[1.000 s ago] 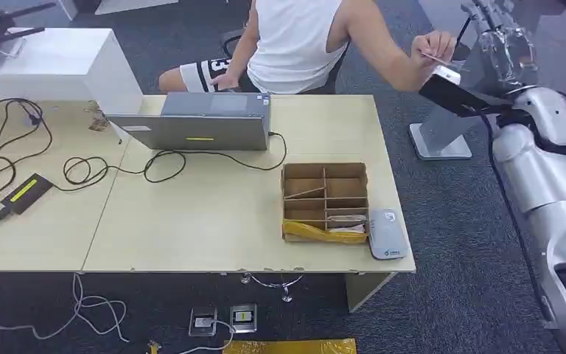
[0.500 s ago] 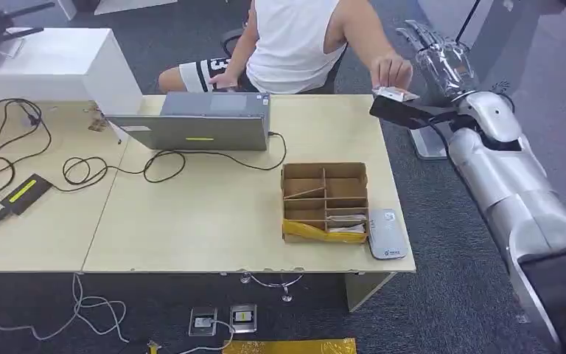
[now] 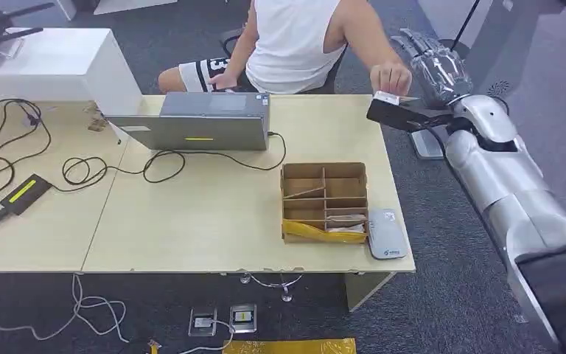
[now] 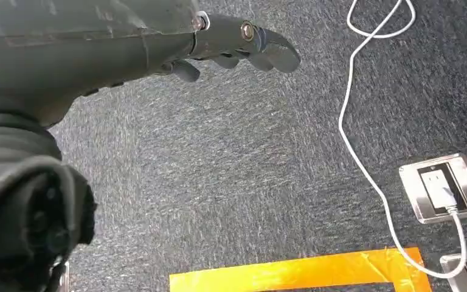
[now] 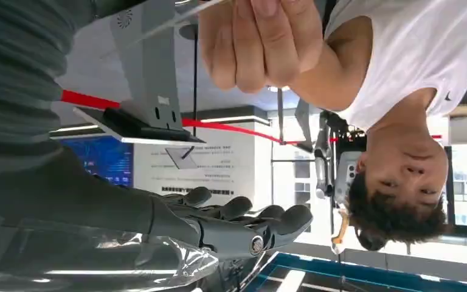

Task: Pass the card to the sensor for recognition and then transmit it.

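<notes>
A person's hand (image 3: 392, 77) pinches a small pale card (image 3: 387, 97) just beyond the table's far right corner. My right hand (image 3: 435, 65) is raised beside it, fingers spread and holding nothing. In the right wrist view the person's fingers (image 5: 261, 36) hold the thin card (image 5: 185, 13), apart from my dark fingers (image 5: 243, 228). The grey-white sensor pad (image 3: 387, 234) lies flat at the table's front right corner. My left hand (image 4: 231, 42) hangs over the carpet, fingers loosely extended and holding nothing.
A compartmented cardboard box (image 3: 325, 200) with cards in it stands next to the sensor. An open laptop (image 3: 199, 122), cables (image 3: 81, 169) and a power brick (image 3: 23, 193) lie on the table's left part. The seated person (image 3: 295, 44) is behind the table. A grey stand base (image 3: 435, 144) sits on the floor at the right.
My right arm swung left toward the table's far right corner. The person's hand with the card came down and left with it, staying beside my open hand.
</notes>
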You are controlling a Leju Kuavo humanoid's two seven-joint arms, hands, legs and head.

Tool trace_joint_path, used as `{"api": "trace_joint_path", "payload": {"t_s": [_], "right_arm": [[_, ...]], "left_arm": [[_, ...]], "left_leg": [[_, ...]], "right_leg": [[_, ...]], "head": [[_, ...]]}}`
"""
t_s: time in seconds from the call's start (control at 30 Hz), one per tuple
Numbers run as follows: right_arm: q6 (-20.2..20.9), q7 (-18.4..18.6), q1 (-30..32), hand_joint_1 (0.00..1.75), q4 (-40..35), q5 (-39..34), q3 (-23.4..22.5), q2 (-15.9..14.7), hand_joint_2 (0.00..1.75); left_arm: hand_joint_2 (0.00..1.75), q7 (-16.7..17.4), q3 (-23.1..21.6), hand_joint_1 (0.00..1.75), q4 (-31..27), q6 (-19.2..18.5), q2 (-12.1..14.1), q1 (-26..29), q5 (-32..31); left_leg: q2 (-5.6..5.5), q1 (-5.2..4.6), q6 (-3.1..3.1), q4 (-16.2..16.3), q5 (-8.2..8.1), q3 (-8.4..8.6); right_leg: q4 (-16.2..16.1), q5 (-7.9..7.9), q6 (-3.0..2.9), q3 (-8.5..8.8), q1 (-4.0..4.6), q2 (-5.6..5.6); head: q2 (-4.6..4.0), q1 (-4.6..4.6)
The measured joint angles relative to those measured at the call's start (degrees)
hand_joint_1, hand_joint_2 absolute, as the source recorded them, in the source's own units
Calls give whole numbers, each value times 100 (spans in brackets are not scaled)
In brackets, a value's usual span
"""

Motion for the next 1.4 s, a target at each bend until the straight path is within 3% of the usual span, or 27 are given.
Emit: {"api": "trace_joint_path", "payload": {"t_s": [0.03,0.07,1.1,1.27,1.4], "right_arm": [[0,0,-1,154,0,-6,13,0,175],[0,-2,-1,175,0,-11,15,0,175],[238,-44,6,175,0,-66,111,2,175],[223,-24,82,175,-2,-277,96,2,175],[338,-63,203,175,-66,-893,-46,-22,175]], "left_arm": [[0,0,-4,0,0,0,2,0,0],[0,0,-20,0,0,2,2,0,0],[0,24,-39,0,0,66,-4,5,22],[0,24,-42,0,0,111,-7,9,63],[0,22,-42,0,0,151,-15,27,105]], "left_leg": [[0,0,0,0,0,0],[0,0,0,0,0,0],[1,0,0,0,0,0],[1,0,0,0,0,1],[2,0,0,1,0,1]], "right_leg": [[0,0,0,0,0,1],[0,0,0,0,0,1],[0,0,0,-1,0,2],[0,0,0,-2,0,3],[-1,0,0,-2,0,3]], "head": [[0,0],[-2,0],[0,-2],[0,0],[0,0]]}}
